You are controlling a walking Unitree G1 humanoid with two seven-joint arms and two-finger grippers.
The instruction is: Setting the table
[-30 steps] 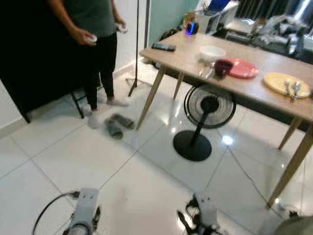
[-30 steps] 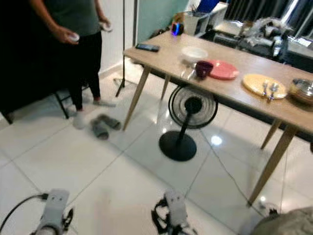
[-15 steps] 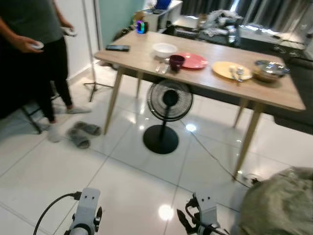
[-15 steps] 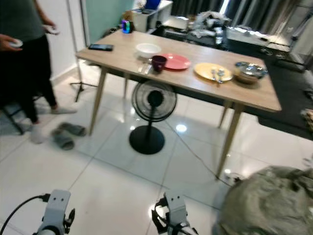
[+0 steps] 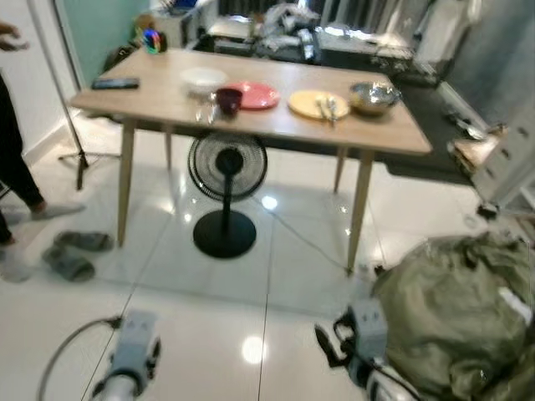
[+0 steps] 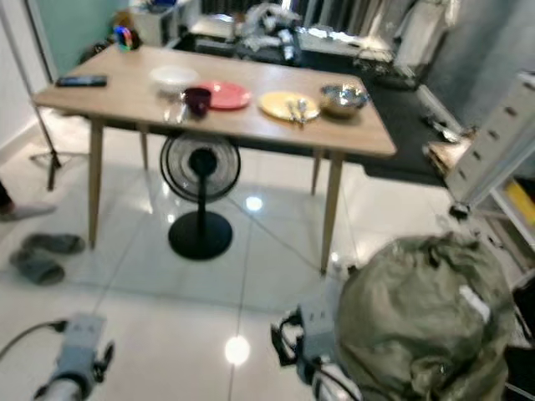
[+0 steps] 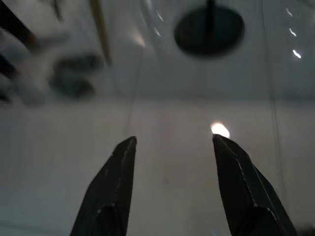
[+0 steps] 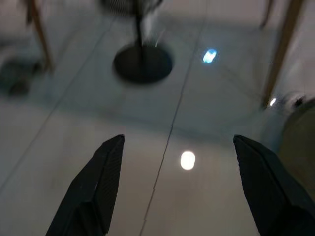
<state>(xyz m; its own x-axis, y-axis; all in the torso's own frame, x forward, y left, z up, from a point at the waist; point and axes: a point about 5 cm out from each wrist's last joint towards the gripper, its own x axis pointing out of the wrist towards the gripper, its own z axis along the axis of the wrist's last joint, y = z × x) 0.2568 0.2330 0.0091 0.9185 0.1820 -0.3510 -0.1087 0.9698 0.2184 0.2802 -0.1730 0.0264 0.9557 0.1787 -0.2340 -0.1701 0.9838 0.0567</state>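
Note:
A light wooden table (image 5: 155,98) stands a few steps ahead. On it, from my left, are a white bowl (image 5: 203,78), a dark red cup (image 5: 228,99) with cutlery beside it, a pink plate (image 5: 256,94), a yellow plate (image 5: 317,104) carrying cutlery, and a metal bowl (image 5: 374,96). Both arms hang low over the white floor tiles, far from the table. My left gripper (image 7: 172,139) is open and holds nothing. My right gripper (image 8: 178,138) is also open and holds nothing.
A black standing fan (image 5: 226,166) sits under the table, its cable trailing over the tiles. A large olive-green bag (image 5: 460,309) lies close on my right. Grey slippers (image 5: 71,251) and a person's legs (image 5: 12,180) are at the left, and a phone (image 5: 115,83) lies on the table's left end.
The camera has swung right: the table now sits centred, the person has slid to the left edge, and the green bag fills the lower right. Both arms stay hanging.

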